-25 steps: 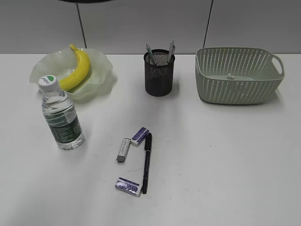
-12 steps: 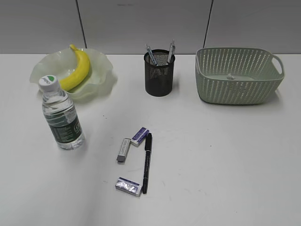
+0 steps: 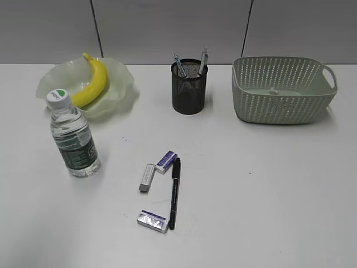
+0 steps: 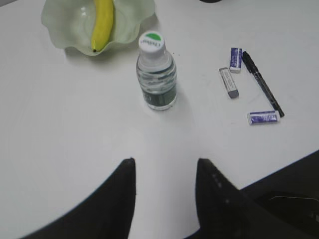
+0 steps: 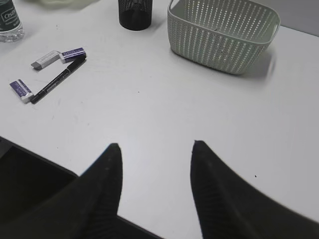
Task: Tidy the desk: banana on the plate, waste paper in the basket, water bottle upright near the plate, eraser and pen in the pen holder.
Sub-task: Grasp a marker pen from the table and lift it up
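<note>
On the white counter (image 3: 268, 184), the job stands partly done. Nearest the two tools, a black pen (image 3: 174, 192) and three erasers (image 3: 153, 221) (image 3: 146, 177) (image 3: 165, 161) lie loose, ahead and to the right of the left tool (image 4: 164, 167) and ahead and to the left of the right tool (image 5: 155, 149); these are judged the work left. Farther out, straight ahead of the left tool, the water bottle (image 3: 72, 137) stands upright near the plate (image 3: 120, 78), which holds the banana (image 3: 92, 84). Beyond the pen, the pen holder (image 3: 188, 89) already carries pens. Ahead of the right tool, a small pale scrap, likely the waste paper (image 3: 273, 90), sits in the basket (image 3: 281, 97). Both tools are high up at the near edge, jaws spread wide and empty, well apart from everything.
</note>
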